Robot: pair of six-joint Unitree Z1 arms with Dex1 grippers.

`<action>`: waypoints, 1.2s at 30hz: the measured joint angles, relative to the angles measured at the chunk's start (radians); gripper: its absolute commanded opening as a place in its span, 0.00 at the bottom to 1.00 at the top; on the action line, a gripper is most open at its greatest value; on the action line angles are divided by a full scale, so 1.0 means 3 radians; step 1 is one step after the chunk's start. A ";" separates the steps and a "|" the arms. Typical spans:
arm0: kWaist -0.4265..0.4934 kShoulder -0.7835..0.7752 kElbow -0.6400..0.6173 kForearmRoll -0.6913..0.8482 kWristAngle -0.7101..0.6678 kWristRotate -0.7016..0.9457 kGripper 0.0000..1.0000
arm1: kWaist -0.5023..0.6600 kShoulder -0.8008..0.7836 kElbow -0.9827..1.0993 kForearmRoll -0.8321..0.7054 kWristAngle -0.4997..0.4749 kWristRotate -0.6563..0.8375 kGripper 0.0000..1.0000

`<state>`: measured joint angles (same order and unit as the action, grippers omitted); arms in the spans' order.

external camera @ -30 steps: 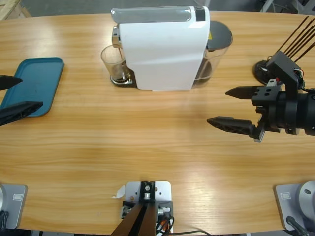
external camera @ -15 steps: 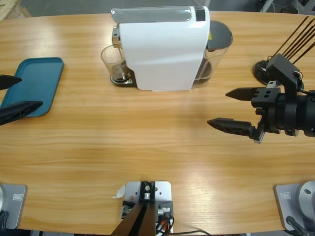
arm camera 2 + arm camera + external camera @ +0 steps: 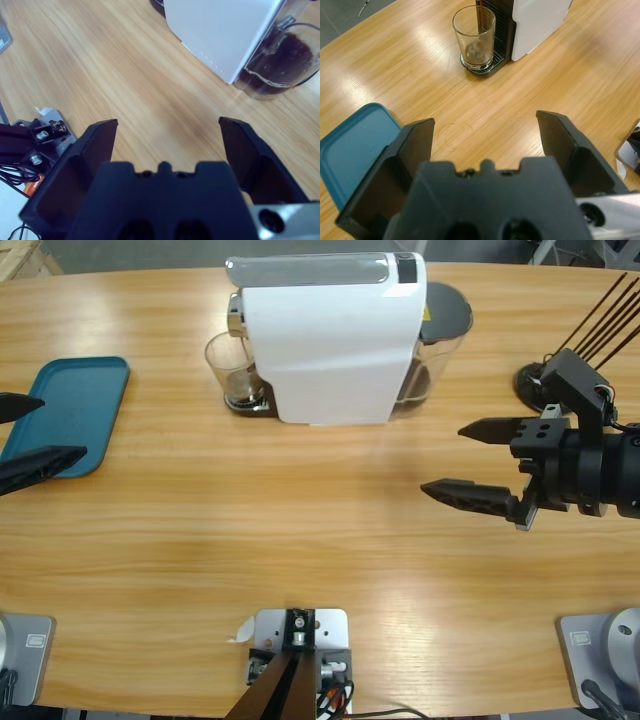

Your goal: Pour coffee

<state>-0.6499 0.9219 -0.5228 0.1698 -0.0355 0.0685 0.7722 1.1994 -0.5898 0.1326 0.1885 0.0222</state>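
- Nothing big had moved since a second before; only the right gripper (image 3: pixel 478 462) had slid a tiny bit, and the left gripper (image 3: pixel 28 435) had stayed put.
- But the job had already started: coffee was running into the glass. My guess was that both arms were waiting, or just getting ready to reach.
- Biggest was the table (image 3: pixel 300 540), long and made of wood.
- Next came the white machine (image 3: pixel 330 340), standing at the far side of the table.
- Over at the left lay the blue tray (image 3: pixel 75 410), with nothing on it.
- At the right edge, the right gripper had its jaws wide apart and held nothing. It was well away from the glass.
- By the tray, the left gripper also had its jaws wide apart and empty, pointing toward the glass.
- Smaller still, the glass (image 3: pixel 474 36) stood upright under the machine's spout, on its little stand.
- Smallest, the coffee (image 3: pixel 476 54) sat low in the glass, dark at the bottom.
- A clear tank (image 3: pixel 282 60) behind the machine was partly hidden. It looked dark inside, but I could not tell what was in it.
- Most of the left arm was cut off at the edge.
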 measured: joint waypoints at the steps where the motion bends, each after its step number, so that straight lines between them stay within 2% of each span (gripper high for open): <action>1: 0.0000 0.0000 0.0000 0.0000 0.0000 0.0000 0.89 | 0.0000 0.0000 0.0000 0.0000 0.0000 0.0000 0.90; 36: 0.0000 0.0000 0.0001 -0.0045 0.0000 -0.0011 0.89 | 0.0000 0.0000 0.0012 -0.0050 0.0000 0.0018 0.90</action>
<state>-0.6499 0.9219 -0.5224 0.1564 -0.0354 0.0652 0.7722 1.1992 -0.5863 0.1175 0.1885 0.0275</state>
